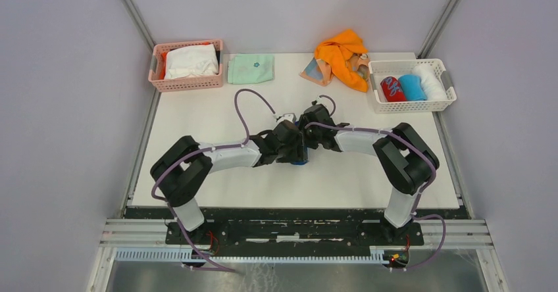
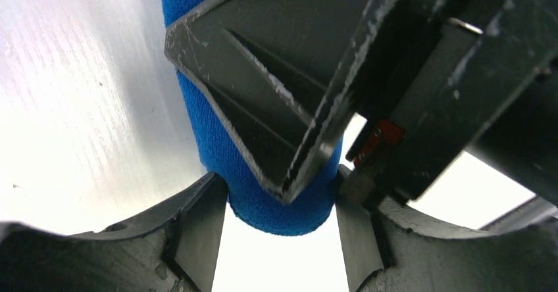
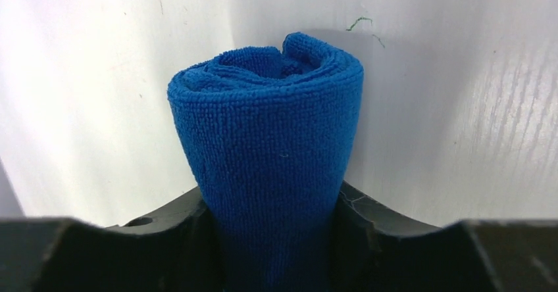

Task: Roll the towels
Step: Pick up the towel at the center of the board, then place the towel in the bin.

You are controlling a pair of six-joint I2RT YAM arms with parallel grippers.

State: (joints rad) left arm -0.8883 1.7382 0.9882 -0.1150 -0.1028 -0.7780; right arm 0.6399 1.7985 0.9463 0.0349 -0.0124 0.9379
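Note:
The royal blue towel (image 3: pixel 270 141) is a tight roll at the table's middle, and only a sliver of blue (image 1: pixel 300 162) shows under the arms in the top view. My right gripper (image 3: pixel 276 213) is shut on it, jaws pressed into both sides of the roll. My left gripper (image 2: pixel 279 200) is letting go of the roll's rounded end (image 2: pixel 283 213), and one dark right finger (image 2: pixel 276 101) lies across the roll in front. The bright orange towel (image 1: pixel 342 54) lies crumpled at the back. The peach patterned towel (image 1: pixel 316 72) is partly under it.
A folded mint-green cloth (image 1: pixel 251 68) lies at the back centre. A pink basket (image 1: pixel 158 68) at the back left holds white cloth. A white basket (image 1: pixel 447 81) at the back right holds red, light blue and white rolls. Grey walls stand on both sides.

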